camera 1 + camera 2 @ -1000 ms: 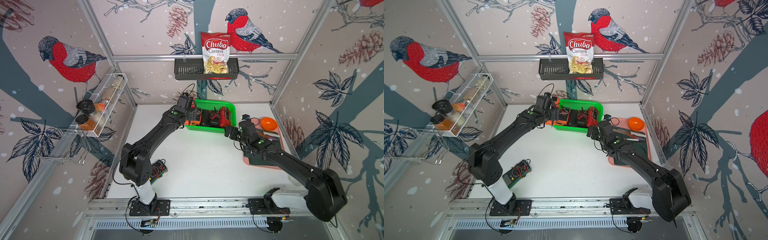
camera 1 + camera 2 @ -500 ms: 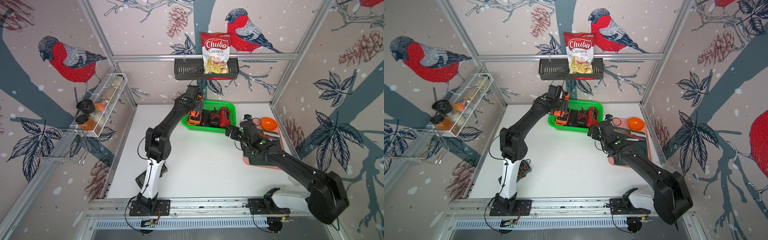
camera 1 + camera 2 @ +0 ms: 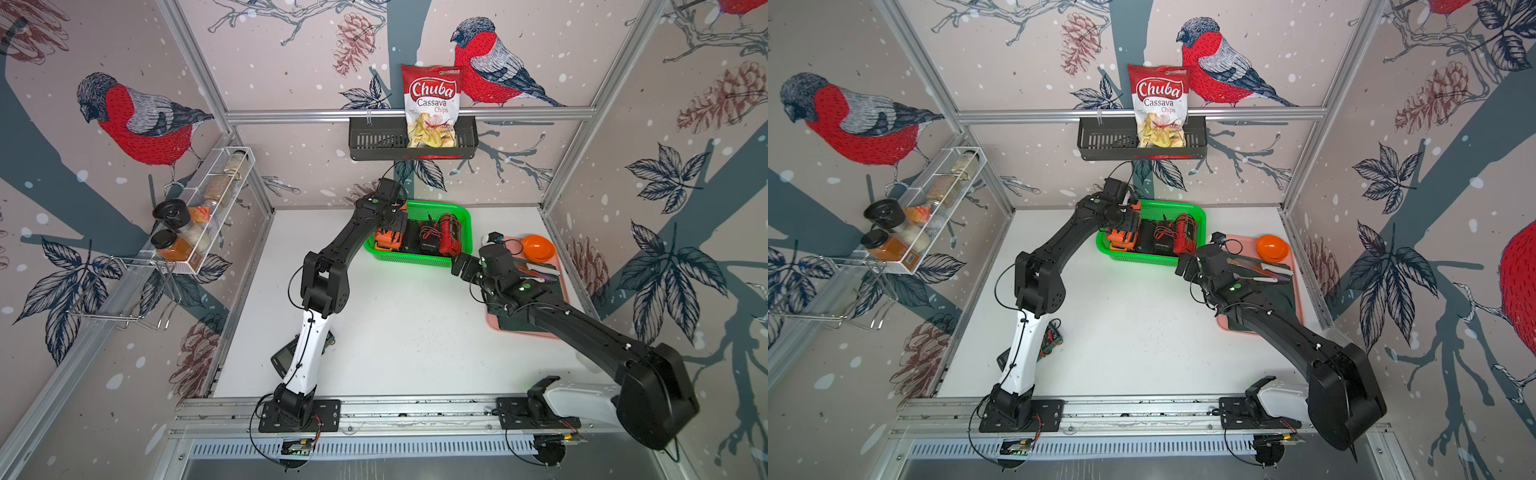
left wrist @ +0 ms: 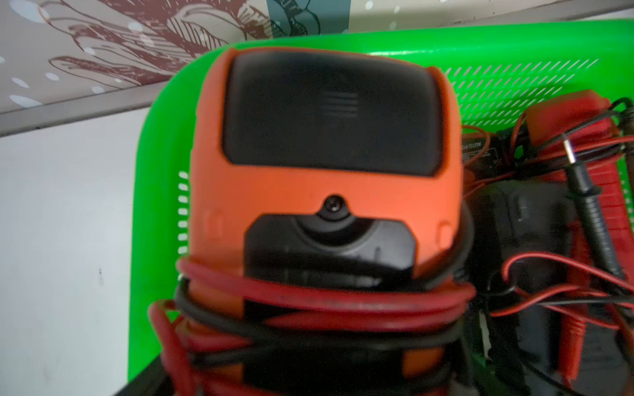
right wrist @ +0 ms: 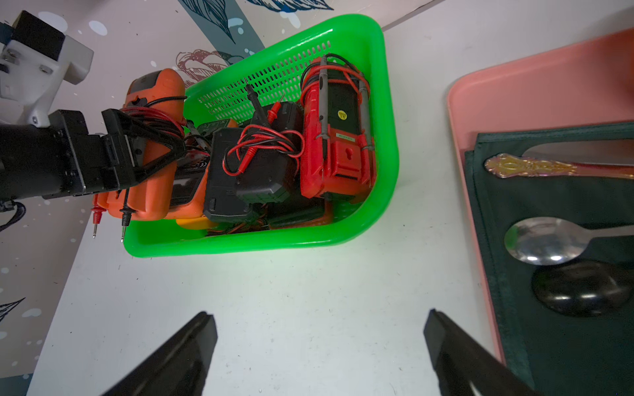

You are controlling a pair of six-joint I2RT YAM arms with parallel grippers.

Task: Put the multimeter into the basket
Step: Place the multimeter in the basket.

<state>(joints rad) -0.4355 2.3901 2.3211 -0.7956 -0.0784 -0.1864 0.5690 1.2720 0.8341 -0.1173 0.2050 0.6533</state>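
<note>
Swung down and inward since a second ago, the orange multimeter (image 4: pixel 308 185) is now held over the left end of the basket (image 5: pixel 389 103), beside the other meters (image 5: pixel 267 171) lying inside. It is clamped across its lead-wrapped body by the left gripper (image 3: pixel 395 223). The right gripper (image 5: pixel 319 317) is spread wide above the table (image 5: pixel 274 274), near the tray (image 5: pixel 514 85).

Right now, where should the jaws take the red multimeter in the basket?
Grip the red multimeter across its narrow sides, probably at the end free of coiled wire, coming from above: it lies back up, and the basket wall blocks a sideways approach.
</note>
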